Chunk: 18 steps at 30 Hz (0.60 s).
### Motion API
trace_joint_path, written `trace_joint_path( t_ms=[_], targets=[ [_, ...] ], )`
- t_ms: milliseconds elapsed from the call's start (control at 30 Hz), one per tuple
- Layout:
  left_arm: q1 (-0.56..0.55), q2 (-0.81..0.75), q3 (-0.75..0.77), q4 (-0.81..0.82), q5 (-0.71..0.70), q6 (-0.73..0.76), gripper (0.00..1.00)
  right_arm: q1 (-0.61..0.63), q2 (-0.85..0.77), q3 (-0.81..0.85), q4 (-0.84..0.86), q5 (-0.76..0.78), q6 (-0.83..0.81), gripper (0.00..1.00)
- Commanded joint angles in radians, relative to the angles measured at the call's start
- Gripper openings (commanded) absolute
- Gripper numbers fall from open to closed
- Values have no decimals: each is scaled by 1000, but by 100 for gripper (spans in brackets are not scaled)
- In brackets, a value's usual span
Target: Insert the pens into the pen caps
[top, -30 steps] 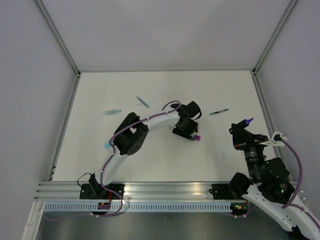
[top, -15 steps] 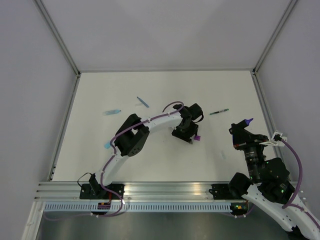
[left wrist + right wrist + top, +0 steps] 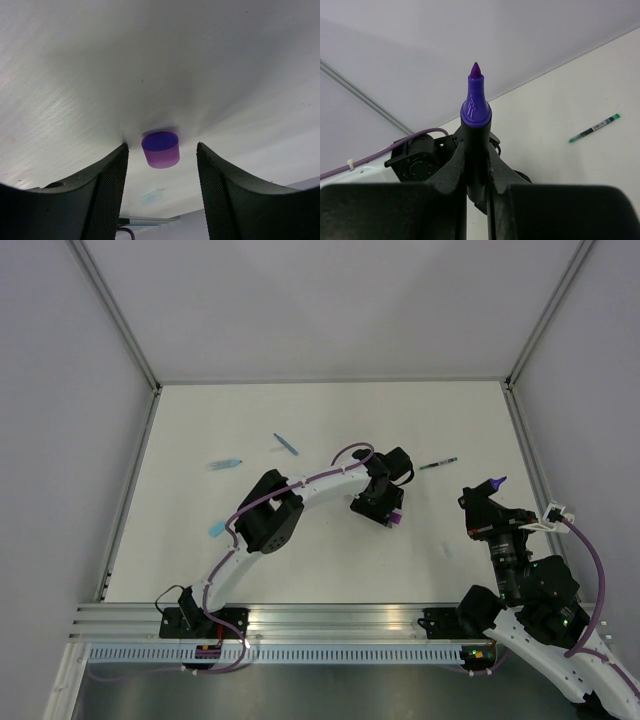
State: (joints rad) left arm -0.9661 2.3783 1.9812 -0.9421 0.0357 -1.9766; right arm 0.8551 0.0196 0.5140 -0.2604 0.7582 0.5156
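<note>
The left pincer [image 3: 161, 147] stood spread around the purple cap [image 3: 160, 149], one finger on each side with a gap at both. The cap sat on the bench [image 3: 200, 420] near its middle. At the right edge, the right pincer [image 3: 477, 172] pinched the purple marker [image 3: 476, 100], tip up. The green pen [image 3: 438, 465] lay farther back, between the arms. The blue marker [image 3: 226, 463], blue cap [image 3: 215, 530] and slim cap [image 3: 286, 444] lay on the left half.
</note>
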Motion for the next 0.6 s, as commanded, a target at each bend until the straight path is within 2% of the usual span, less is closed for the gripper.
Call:
trace_joint_path(
  t_ms=[0, 200, 567],
  targets=[
    [-3, 36, 22, -9, -7, -62, 62, 1, -12, 37, -8, 9, -8, 0],
    [-3, 51, 22, -4, 24, -54, 59, 2, -12, 38, -10, 9, -8, 0],
    [-13, 53, 22, -95, 12, -96, 47, 1, -12, 37, -10, 13, -5, 0]
  ],
)
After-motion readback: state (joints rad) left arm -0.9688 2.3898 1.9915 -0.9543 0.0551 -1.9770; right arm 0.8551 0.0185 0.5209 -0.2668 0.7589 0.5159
